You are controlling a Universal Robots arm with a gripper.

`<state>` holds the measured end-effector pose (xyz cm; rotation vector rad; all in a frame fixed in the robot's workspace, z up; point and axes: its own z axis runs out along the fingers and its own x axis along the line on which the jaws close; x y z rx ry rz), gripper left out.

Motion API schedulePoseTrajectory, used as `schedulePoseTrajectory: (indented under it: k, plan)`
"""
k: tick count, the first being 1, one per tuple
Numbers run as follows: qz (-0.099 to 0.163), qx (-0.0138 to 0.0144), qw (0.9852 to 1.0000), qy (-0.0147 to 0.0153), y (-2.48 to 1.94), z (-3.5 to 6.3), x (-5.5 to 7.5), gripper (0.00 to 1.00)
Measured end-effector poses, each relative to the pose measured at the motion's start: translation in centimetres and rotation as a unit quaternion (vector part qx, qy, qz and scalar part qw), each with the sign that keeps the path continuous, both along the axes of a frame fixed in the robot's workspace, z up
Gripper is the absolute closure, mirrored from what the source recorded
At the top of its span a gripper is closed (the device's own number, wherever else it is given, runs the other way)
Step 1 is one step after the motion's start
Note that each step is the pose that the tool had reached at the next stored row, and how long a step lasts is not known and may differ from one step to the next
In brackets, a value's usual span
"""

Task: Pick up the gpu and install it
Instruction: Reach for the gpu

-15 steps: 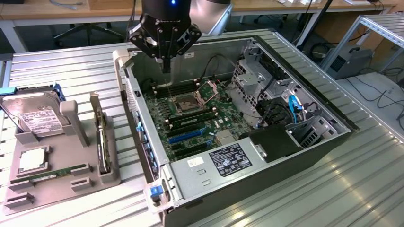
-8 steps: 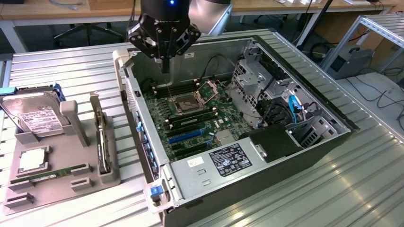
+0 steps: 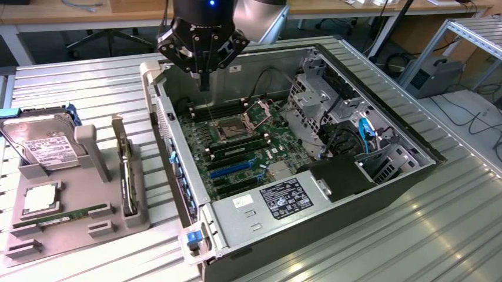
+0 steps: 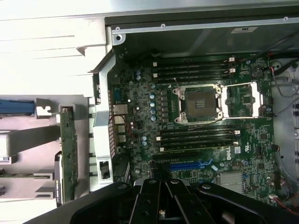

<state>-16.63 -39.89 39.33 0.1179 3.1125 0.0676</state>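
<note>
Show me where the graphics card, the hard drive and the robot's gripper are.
gpu [image 3: 126, 176]: exterior view, upper edge of the upright card.
hard drive [image 3: 46, 148]: exterior view, its white label.
gripper [image 3: 204, 85]: exterior view, the tip, closed.

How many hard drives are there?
1: the hard drive stands upright in the grey rack at the exterior view's left. Others may be hidden inside the computer case.

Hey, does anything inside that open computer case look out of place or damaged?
Nothing looks damaged or spilled. The CPU socket looks empty, and its metal cover is flipped open beside it, so that spot stands exposed.
</note>
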Motion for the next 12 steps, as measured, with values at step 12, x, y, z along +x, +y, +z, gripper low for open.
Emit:
schedulePoseTrajectory:
  k: [12]
  plan:
    - [0.000, 0.0000, 1.0000, 0.0000, 0.00, 0.00, -0.26, 0.89]
